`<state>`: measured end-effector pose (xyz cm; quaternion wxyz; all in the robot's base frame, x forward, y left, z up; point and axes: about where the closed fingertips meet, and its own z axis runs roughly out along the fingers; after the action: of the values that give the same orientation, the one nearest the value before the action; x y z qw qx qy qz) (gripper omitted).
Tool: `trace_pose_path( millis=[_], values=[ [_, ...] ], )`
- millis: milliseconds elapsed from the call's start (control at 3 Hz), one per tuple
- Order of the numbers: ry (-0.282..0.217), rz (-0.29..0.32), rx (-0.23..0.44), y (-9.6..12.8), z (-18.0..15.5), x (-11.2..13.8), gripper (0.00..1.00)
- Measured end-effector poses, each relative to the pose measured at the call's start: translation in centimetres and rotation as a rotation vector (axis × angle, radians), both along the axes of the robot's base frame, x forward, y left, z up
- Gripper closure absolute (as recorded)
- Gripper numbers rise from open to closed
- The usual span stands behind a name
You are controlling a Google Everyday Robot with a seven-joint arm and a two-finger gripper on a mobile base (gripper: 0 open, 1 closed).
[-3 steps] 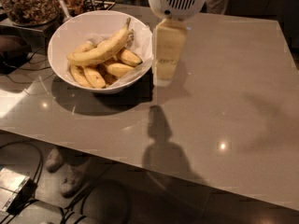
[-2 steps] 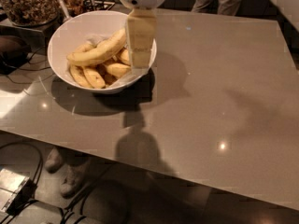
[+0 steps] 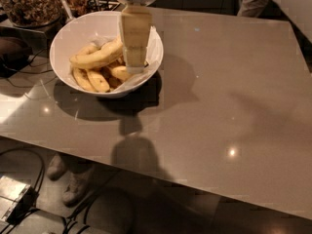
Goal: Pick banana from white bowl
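The white bowl (image 3: 66,39) stands at the table's far left and holds several yellow bananas. The longest banana (image 3: 95,57) lies on top of the pile, curving from lower left up to the right. My gripper (image 3: 134,65) hangs down from its white wrist over the right side of the bowl. Its cream fingers hang in front of the right end of the banana and hide it. I cannot tell whether the gripper touches the fruit.
A glass jar of brown nuts (image 3: 30,4) stands behind the bowl at the top left. A dark object with cables (image 3: 12,52) lies to the left of the bowl. The grey table (image 3: 219,91) stretches to the right. A person's shoes (image 3: 73,186) show below the front edge.
The gripper has moved left from beside the bowl's right rim to over the bowl and has stayed at about the same height.
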<state>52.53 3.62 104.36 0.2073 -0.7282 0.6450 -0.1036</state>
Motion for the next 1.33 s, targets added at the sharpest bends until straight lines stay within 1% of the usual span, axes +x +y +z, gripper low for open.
trace_pose_path(
  millis=[333,667,1000,1333],
  values=[
    [-0.017,0.041,0.007,3.0,0.0,2.8,0.00],
    [-0.007,0.114,-0.010,6.9,-1.0,5.8,0.00],
    [0.030,0.166,-0.027,9.7,-3.1,7.4,0.00],
    [0.083,0.183,-0.031,11.1,-5.6,8.0,0.15]
  ],
)
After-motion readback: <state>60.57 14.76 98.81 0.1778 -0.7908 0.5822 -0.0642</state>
